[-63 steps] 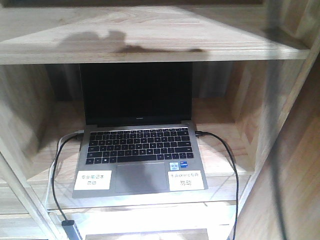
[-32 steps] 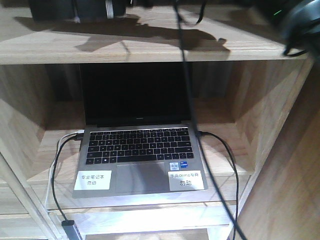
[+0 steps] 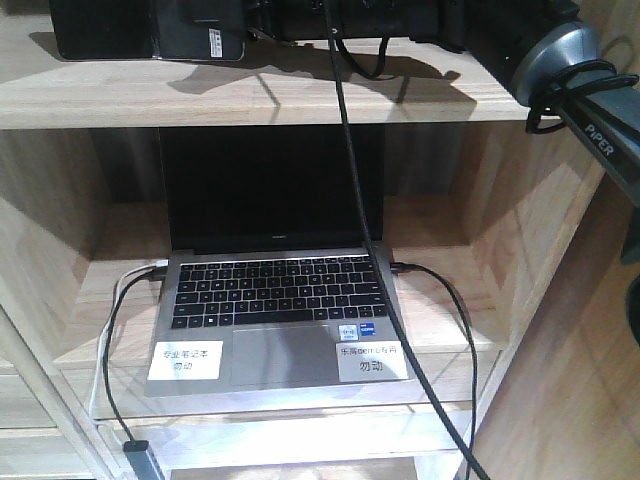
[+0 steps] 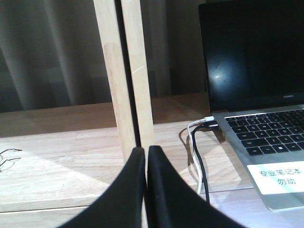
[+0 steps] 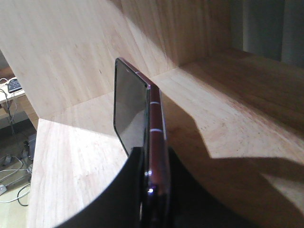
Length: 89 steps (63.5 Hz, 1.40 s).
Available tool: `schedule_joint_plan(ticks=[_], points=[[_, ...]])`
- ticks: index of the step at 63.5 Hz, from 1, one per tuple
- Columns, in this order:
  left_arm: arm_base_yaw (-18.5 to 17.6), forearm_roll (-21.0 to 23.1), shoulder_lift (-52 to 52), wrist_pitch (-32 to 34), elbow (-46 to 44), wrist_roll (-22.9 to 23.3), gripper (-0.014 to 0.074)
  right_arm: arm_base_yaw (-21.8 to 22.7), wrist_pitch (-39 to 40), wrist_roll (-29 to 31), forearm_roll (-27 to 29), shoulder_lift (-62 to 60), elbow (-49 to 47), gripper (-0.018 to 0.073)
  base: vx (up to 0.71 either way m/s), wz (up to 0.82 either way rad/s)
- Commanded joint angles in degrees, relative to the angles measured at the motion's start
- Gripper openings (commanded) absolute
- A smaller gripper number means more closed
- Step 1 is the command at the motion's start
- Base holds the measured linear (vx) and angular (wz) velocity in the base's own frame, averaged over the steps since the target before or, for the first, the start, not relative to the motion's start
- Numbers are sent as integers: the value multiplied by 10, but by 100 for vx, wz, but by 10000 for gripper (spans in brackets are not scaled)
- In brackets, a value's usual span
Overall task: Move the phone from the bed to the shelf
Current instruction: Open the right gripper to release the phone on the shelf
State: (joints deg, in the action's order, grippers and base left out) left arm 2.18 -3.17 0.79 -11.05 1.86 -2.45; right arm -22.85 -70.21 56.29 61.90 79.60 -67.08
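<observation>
Holding the thin, hard, slippery phone (image 5: 142, 114) tight by its flat sides in the right gripper (image 5: 153, 190), over the shelf (image 5: 76, 156) board.

Bright pictures; hard shadows cross the sunlit shelf (image 5: 228, 142) boards.

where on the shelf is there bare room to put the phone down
The upper board of the shelf is bare from below the phone rightward to the arm's shadow; the right gripper holds the phone above open wood. Below, the laptop and its cables crowd the compartment, leaving only narrow side strips.
</observation>
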Motion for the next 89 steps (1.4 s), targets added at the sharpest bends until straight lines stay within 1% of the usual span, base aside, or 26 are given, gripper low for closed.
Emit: schedule_joint_plan(ticks=[1,89], points=[[0,3,7,40,-15,2,1,0,-37,4,50,-20,-15,-1,0,0],[0,3,7,40,-15,2,1,0,-37,4,50,-20,-15,-1,0,0]])
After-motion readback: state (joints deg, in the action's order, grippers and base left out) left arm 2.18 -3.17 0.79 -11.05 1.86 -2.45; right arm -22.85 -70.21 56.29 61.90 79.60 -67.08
